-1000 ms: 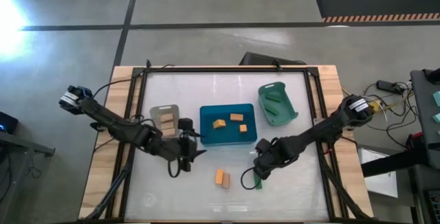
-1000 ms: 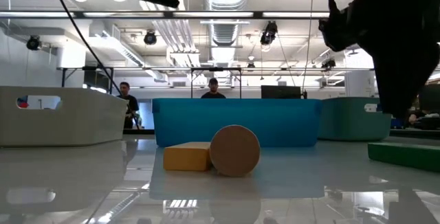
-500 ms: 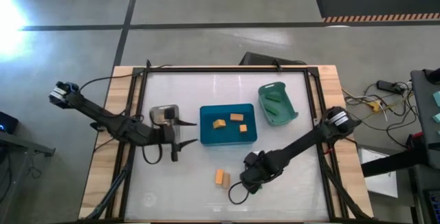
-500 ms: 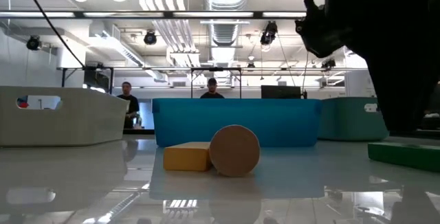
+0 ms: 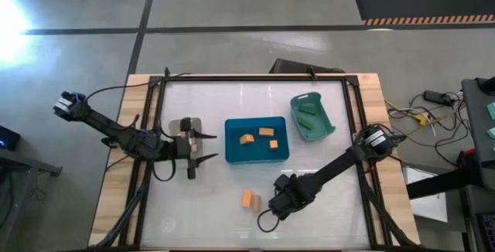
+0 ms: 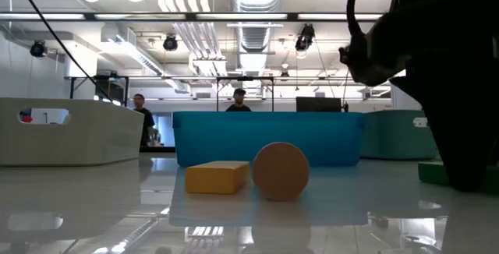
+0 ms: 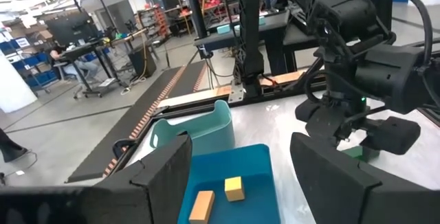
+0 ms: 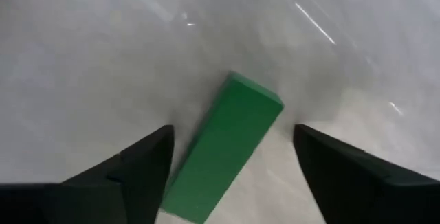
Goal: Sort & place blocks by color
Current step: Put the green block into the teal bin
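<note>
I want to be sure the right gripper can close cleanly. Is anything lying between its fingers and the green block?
Nothing visible does. In the right wrist view the green block lies alone on the bare white table, between the open fingers of the right gripper.

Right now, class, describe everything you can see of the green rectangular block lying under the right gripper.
The green rectangular block is a long, flat-faced bar with sharp edges, uniformly bright green and matte. It lies flat on the glossy white table, set diagonally between the open fingers of the right gripper, which touch neither side. Nothing else touches it; its near end is just in view.
</note>
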You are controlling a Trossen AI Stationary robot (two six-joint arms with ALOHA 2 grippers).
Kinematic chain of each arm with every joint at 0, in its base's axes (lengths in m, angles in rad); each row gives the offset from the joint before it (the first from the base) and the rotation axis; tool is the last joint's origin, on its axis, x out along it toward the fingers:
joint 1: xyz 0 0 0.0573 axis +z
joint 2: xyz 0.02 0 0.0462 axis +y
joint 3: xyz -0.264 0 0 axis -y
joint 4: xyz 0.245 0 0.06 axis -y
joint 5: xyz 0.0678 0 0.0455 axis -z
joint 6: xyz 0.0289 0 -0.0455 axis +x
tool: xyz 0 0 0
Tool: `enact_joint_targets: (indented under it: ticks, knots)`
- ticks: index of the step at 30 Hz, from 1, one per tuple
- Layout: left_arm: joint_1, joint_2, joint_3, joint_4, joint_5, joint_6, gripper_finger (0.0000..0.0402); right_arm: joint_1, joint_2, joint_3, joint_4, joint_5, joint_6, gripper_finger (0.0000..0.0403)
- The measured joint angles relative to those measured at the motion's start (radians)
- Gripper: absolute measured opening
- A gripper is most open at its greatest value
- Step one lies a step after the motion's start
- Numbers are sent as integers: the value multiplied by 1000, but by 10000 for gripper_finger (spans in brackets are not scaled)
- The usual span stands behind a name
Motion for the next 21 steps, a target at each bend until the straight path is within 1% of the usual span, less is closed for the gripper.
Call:
enact_joint_targets:
  ticks: [6,11,13,16,18,21]
  knots:
    - [0,1,0,1,1,0,231,-1,19,1,0,-19,-71,199]
    - [0,3,0,15,1,0,231,-2,4,-1,-7,-23,-117,119]
    - [0,8,0,17,1,-1,231,-2,-13,-4,-15,-23,-133,94]
    - [0,15,0,20,2,-1,231,-3,-50,-8,-54,-30,-152,91]
    - [0,20,-1,36,2,-1,231,-5,-97,-7,-87,-30,-155,91]
    - [0,28,-1,68,2,0,231,-17,-173,-5,-185,-7,-158,91]
